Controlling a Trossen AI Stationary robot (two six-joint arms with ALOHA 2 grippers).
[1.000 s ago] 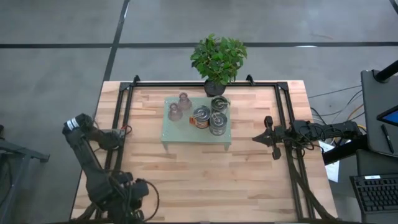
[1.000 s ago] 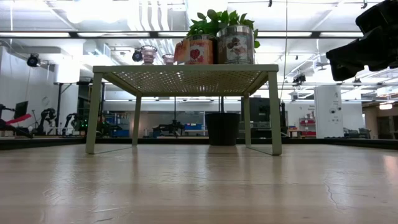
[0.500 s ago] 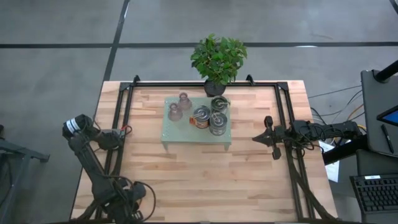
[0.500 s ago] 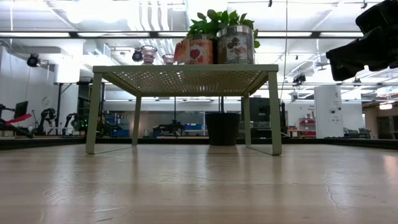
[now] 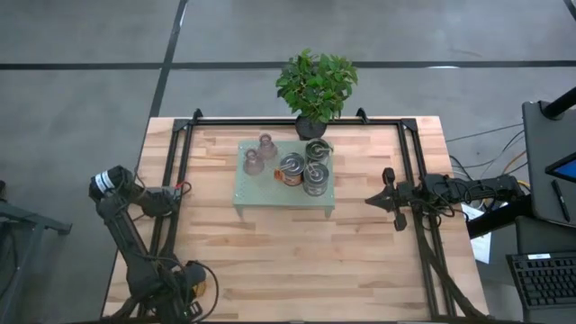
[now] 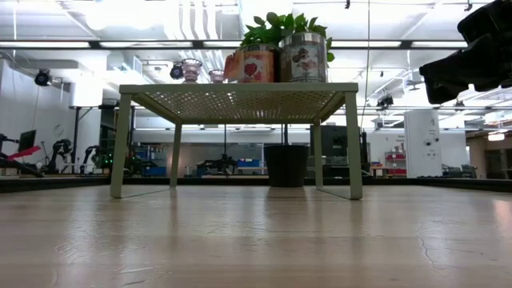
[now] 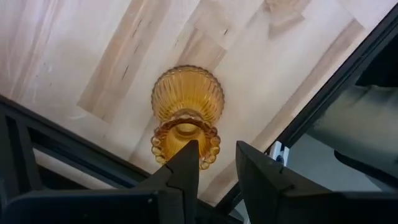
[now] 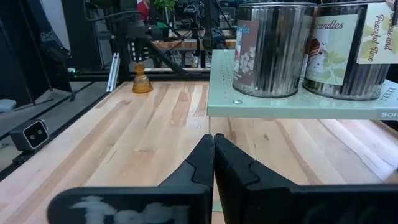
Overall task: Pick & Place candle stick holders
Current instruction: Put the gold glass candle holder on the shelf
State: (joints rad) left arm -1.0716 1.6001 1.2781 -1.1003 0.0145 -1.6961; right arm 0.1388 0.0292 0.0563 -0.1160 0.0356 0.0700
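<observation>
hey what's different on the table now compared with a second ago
The left arm has drawn back toward the table's near left corner, its left gripper now lower there, with the amber holder standing on the wood just ahead of its open fingers. The right gripper stayed shut to the right of the green stand. The silver holders, the pink glass holders and the plant kept their places.

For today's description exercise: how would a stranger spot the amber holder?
On the pale wooden table, go to the near corner below the left tool. The ribbed amber glass candle holder stands alone there; every other holder sits on the green perforated stand.
</observation>
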